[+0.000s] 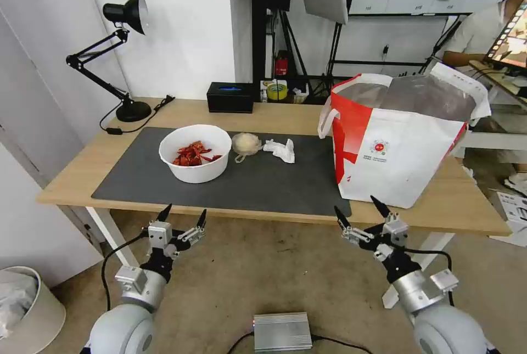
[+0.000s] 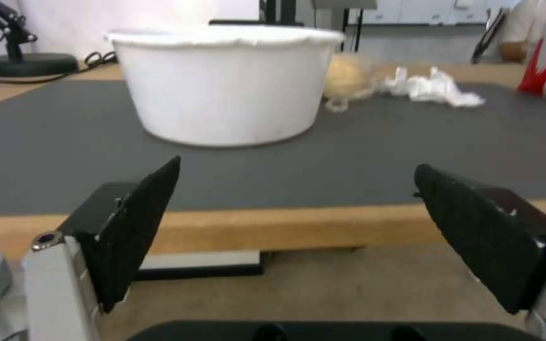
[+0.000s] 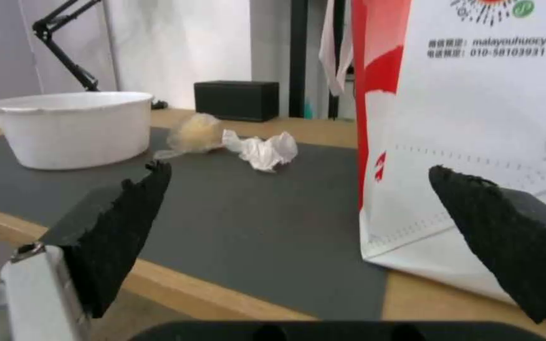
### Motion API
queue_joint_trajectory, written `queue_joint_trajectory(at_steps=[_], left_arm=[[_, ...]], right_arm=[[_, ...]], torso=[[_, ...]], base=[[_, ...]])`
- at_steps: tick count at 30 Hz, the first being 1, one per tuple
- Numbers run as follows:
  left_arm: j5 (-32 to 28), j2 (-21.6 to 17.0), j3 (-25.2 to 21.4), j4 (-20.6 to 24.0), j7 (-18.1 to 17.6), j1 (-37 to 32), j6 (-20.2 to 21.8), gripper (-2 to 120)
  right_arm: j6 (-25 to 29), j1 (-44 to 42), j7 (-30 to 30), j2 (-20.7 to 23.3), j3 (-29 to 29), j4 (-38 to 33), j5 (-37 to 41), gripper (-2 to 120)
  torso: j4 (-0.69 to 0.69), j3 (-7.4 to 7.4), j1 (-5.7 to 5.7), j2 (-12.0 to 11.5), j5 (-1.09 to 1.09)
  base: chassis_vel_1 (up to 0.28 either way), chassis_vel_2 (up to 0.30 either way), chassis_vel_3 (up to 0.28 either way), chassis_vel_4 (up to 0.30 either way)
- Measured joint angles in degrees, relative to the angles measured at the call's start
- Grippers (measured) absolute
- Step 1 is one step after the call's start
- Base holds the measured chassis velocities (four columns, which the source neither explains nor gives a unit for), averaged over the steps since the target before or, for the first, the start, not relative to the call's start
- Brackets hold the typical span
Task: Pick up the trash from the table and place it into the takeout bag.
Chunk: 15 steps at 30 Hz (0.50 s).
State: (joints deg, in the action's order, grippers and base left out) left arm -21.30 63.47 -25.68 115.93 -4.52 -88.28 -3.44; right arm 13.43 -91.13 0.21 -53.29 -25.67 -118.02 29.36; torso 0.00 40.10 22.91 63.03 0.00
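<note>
A white round bowl [image 1: 194, 153] [image 2: 225, 85] [image 3: 71, 127] holding red shell scraps sits on the dark grey mat [image 1: 230, 184] of the light-wood table [image 1: 82, 170]. Right of it lie a small clear plastic bag [image 1: 246, 144] [image 2: 346, 78] [image 3: 192, 134] with something pale inside and a white tissue wad [image 1: 280, 150] [image 2: 430, 87] [image 3: 261, 149]. The takeout bag [image 1: 398, 142] [image 3: 475, 118], white with a red side and foil lining, stands open at the table's right end. My left gripper [image 1: 183, 214] [image 2: 295, 173] hangs open below the front edge, before the bowl. My right gripper [image 1: 358, 207] [image 3: 298, 175] is open before the bag's lower corner.
A black desk lamp [image 1: 118, 57] and its cable occupy the table's back left corner. A black rectangular box [image 1: 230, 97] [image 3: 236, 100] stands at the back edge. On the floor are a white round bin [image 1: 24, 307] at the left and a silver box [image 1: 282, 332] near my base.
</note>
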Motion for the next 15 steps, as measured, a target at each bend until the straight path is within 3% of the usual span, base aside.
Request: queue_joint_trajectory(at_steps=[15], left_arm=[[1.4,0.8,-0.2,-1.2,0.5,0.0,-1.9,100]], right_arm=[[-1.2,0.2,1.0,-0.7,1.1,0.7,0.3,100]], torso=[[0.0,0.0,0.01,0.0,0.0]], base=[[0.0,0.0,0.0,0.0]])
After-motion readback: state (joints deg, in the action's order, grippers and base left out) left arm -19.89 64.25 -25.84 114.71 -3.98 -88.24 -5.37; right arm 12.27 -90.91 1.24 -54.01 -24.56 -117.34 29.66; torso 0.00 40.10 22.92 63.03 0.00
